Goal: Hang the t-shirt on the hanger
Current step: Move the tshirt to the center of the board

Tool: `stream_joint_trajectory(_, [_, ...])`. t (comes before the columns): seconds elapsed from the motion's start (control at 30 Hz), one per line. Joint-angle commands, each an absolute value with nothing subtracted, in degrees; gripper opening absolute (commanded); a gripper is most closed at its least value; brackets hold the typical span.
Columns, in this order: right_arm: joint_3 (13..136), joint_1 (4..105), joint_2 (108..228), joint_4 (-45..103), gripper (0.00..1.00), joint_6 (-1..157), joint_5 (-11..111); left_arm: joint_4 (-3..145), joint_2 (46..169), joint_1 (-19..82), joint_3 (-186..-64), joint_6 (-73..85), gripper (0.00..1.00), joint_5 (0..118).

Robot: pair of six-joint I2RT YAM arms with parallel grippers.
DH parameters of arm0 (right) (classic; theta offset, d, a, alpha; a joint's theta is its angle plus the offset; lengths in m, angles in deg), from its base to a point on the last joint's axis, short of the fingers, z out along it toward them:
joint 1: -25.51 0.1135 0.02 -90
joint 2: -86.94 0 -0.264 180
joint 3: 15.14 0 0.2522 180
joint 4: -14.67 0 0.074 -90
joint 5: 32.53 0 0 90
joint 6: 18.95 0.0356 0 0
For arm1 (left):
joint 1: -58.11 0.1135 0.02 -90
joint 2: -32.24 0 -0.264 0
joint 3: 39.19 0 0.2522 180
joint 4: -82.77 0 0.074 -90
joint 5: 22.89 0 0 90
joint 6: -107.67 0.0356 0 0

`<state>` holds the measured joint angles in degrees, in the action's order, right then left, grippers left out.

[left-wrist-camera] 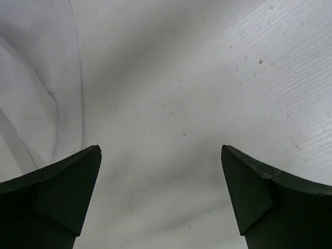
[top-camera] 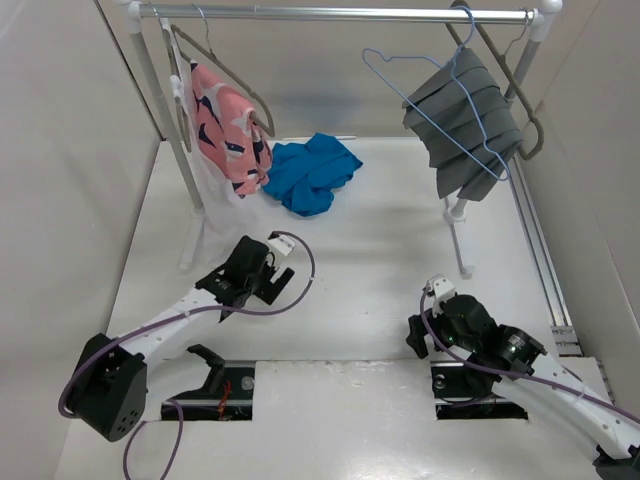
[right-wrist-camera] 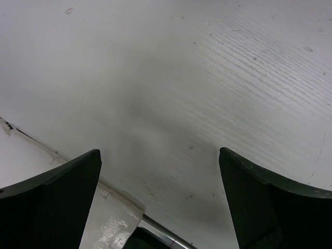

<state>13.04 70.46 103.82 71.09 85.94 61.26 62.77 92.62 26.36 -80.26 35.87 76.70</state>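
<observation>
Your worktop (top-camera: 380, 260) has a rail (top-camera: 340, 14) across its far end. The t-shirt (top-camera: 310, 172) lies crumpled on the worktop at the far side, just beside the pink garment (top-camera: 228, 125) on the rail. The hanger (top-camera: 470, 110) hangs at the rail's right, against the pleated grey garment (top-camera: 465, 140), well apart from the t-shirt. Your left tool (left-wrist-camera: 161, 155) and right tool (right-wrist-camera: 160, 155) both have their fingers spread apart, holding nothing, above the worktop.

The t-shirt (top-camera: 312, 172) is soft, matt blue cloth. The hanger (top-camera: 405, 60) is thin, smooth light-blue wire. The white surface (right-wrist-camera: 233, 62) looks matt and finely grained. The left hand (left-wrist-camera: 161, 197) and right hand (right-wrist-camera: 160, 197) look like dark matt plastic.
</observation>
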Motion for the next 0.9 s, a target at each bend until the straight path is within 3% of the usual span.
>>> stream_joint_trajectory(0.0, [14.2, 70.2, 103.4, 71.3, 1.0, 85.4, 60.5, 64.5, 92.3, 26.6, -85.9, 32.1, 1.0, 79.1])
stream_joint_trajectory(0.23, [17.9, 70.2, 106.6, 68.9, 1.0, 82.9, 63.4, 67.5, 103.7, 26.6, -94.7, 41.6, 1.0, 70.6])
stream_joint_trajectory(0.33, [21.2, 70.2, 111.3, 65.4, 1.0, 79.3, 64.8, 69.5, 114.7, 25.7, -100.7, 43.9, 1.0, 75.1])
stream_joint_trajectory(0.47, [27.3, 69.6, 119.9, 61.3, 1.0, 72.4, 65.5, 68.0, 132.1, 24.6, -121.4, 46.0, 1.0, 84.5])
stream_joint_trajectory(0.77, [42.5, 67.3, 144.2, 54.9, 1.0, 55.0, 59.0, 63.4, 158.0, 29.5, -149.1, 42.4, 1.0, 89.3])
stream_joint_trajectory(0.8, [43.7, 67.3, 145.9, 54.9, 1.0, 53.7, 58.3, 62.5, 158.9, 29.5, -150.5, 42.4, 0.97, 89.3])
stream_joint_trajectory(0.87, [47.6, 67.3, 150.3, 55.8, 1.0, 50.9, 57.7, 61.8, 159.4, 29.5, -150.2, 43.9, 0.62, 87.0])
